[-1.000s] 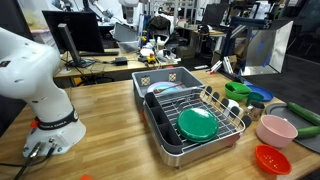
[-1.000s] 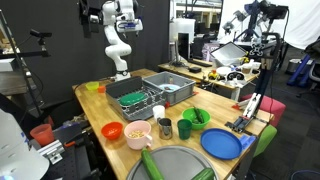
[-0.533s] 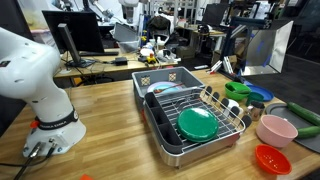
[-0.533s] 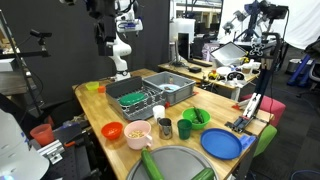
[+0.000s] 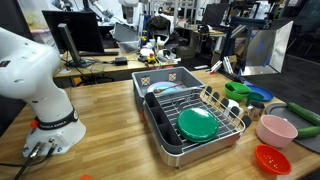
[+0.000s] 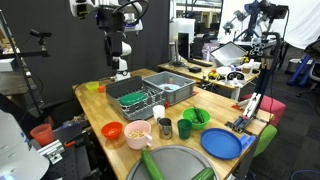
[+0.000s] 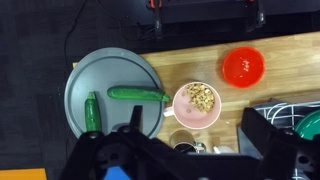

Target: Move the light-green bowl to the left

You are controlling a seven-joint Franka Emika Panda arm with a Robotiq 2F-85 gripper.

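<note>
Reach just starting: the end effector, seemingly apart and empty, hangs high above the bench. Next it must descend toward four o'clock onto the light-green bowl.

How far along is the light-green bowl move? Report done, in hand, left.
Done: nothing; the bowl sits by the blue plate, untouched. In hand: the gripper hangs high, far from it. Left: reach down, grasp the bowl, carry it left.

small bowl beside dish rack
</note>
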